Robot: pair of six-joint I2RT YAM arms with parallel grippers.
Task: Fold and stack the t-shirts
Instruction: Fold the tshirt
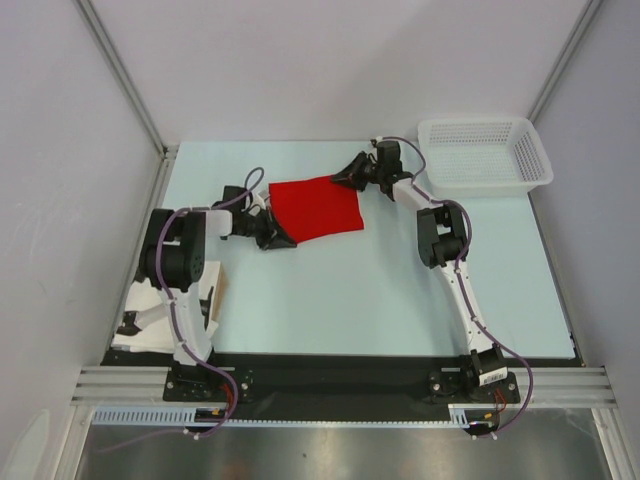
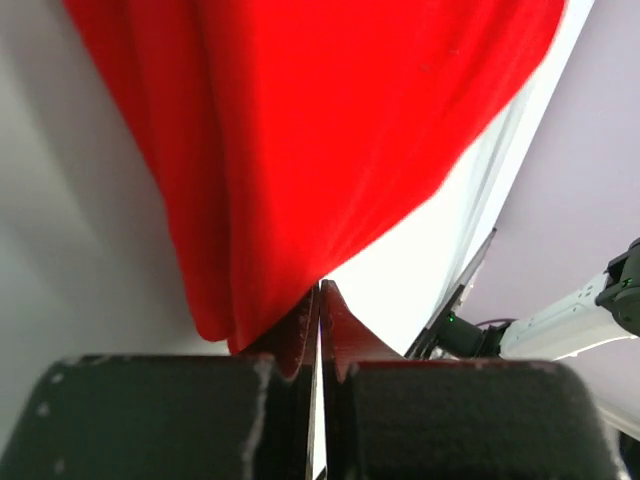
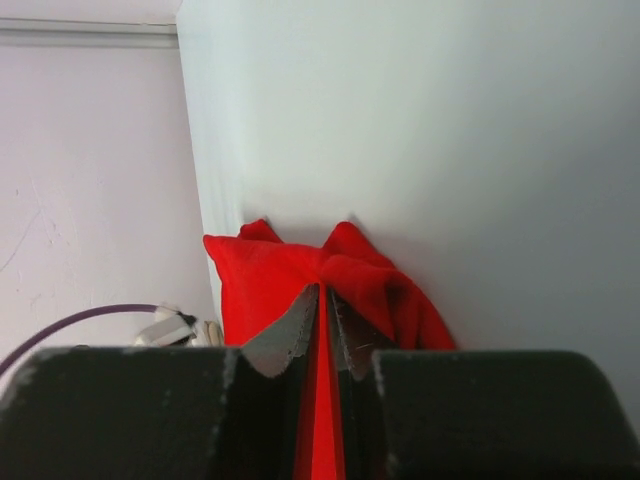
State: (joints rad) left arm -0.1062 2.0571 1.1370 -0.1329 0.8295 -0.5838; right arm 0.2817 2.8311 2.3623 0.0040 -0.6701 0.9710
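One red t-shirt (image 1: 315, 208) lies partly folded as a rough rectangle on the pale table, left of centre towards the back. My left gripper (image 1: 273, 237) is at its near-left corner. In the left wrist view the jaws are shut (image 2: 320, 288), with the cloth (image 2: 300, 140) fanning out from the tips. My right gripper (image 1: 347, 177) is at the shirt's far-right corner. In the right wrist view the jaws (image 3: 325, 290) are shut on red cloth (image 3: 260, 275), which shows between the fingers and bunches ahead of them.
A white mesh basket (image 1: 485, 155) stands at the back right corner. Beige and white flat items (image 1: 213, 297) lie by the left arm's base. Grey walls and frame rails close in the table on the left, right and back.
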